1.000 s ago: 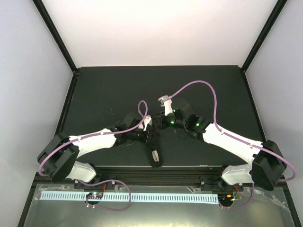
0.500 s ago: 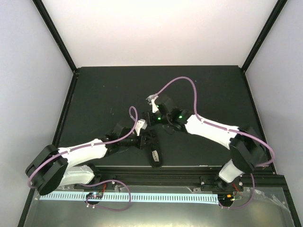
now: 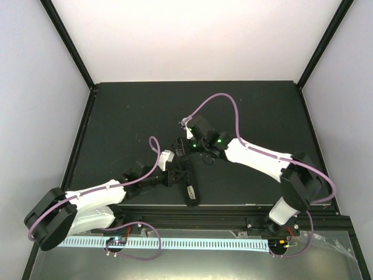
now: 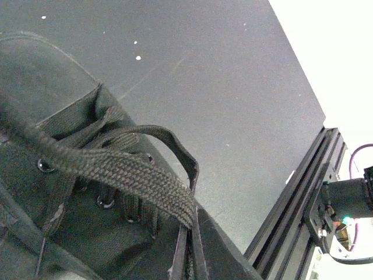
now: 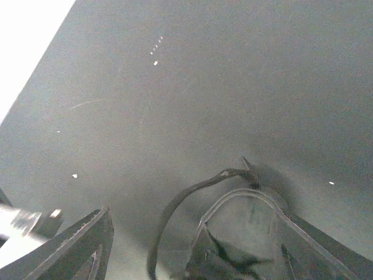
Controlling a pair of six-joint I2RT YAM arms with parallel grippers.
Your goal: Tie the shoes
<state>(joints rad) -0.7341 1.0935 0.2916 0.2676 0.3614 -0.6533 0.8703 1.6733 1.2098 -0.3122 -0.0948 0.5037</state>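
Note:
The black shoe (image 3: 190, 191) lies near the table's front edge, between the two arms. My left gripper (image 3: 184, 174) is at its far end and, in the left wrist view, my left gripper (image 4: 190, 230) is shut on a flat black lace (image 4: 116, 172) pulled taut across the shoe's eyelets (image 4: 70, 233). My right gripper (image 3: 178, 146) hovers just beyond the shoe. In the right wrist view my right gripper (image 5: 201, 239) is open, with a rounded, pale-rimmed end of the shoe (image 5: 247, 233) low between its fingers. A loose lace end (image 5: 192, 189) arcs free above the mat, touching neither finger.
A black mat (image 3: 128, 116) covers the table, with white walls on three sides. A black metal rail (image 3: 221, 217) runs along the front edge, right of the shoe in the left wrist view (image 4: 297, 204). Purple cables (image 3: 224, 99) loop over both arms.
My right gripper moved left and then opened, letting go of its lace end. My left arm has drawn back toward the front left, still shut on its lace.

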